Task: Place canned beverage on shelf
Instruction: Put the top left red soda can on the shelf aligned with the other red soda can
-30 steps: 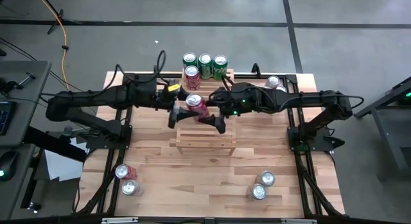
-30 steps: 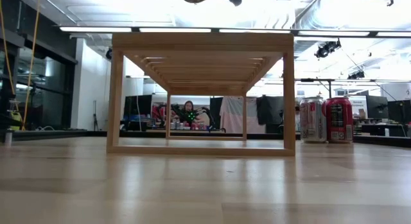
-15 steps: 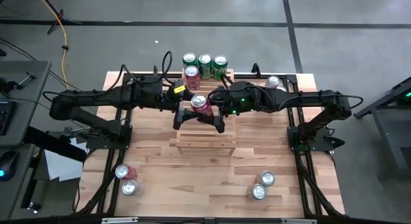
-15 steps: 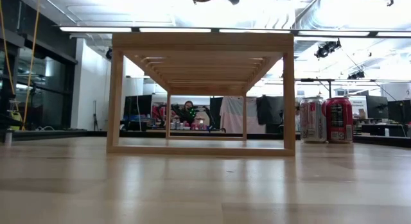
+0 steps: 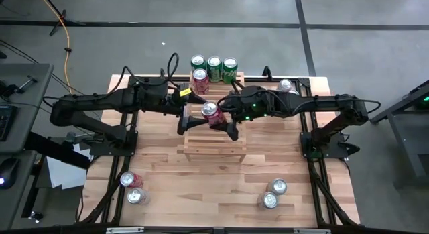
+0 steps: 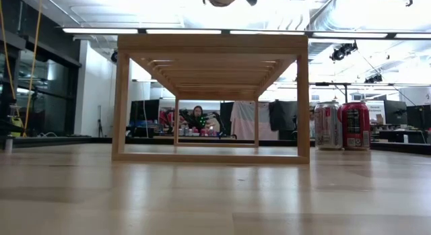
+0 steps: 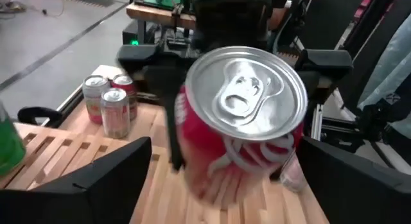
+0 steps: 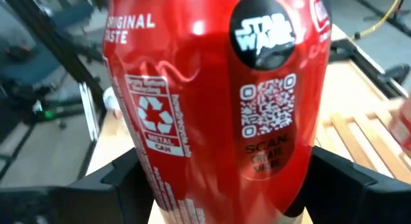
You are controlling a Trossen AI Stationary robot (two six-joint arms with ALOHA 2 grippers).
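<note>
A: Far left of the tabletop point(image 5: 161, 160)?
B: Only a front-left pair point(image 5: 132, 187) of cans, upright, side by side, well apart from the shelf point(image 5: 214, 145).
A: Next along?
B: Left pincer point(image 5: 190, 117), reaching in from the left over the shelf's middle. Spread wide, one finger on either side of the can point(image 5: 211, 113), clear of it on both sides in the left wrist view.
A: And the can itself?
B: Red, tipped over, silver top turned toward the left arm. Up above the middle slats of the shelf, not resting on them. Clear gap over the shelf top in the low view.
A: Held by what, then?
B: Right pincer point(image 5: 220, 119), coming in from the right, clamped on the can's body, a dark finger on each flank in the right wrist view.
A: Behind the shelf?
B: Green trio point(image 5: 214, 62) in a row at the back edge, upright. Spare red can point(image 5: 200, 76) just in front of the leftmost green one, also upright.
A: Farther right?
B: Back-right trio point(image 5: 288, 87) near the far corner, partly hidden by the right arm. Front-right pair point(image 5: 274, 194) near the front, standing close together, well apart from the shelf.
</note>
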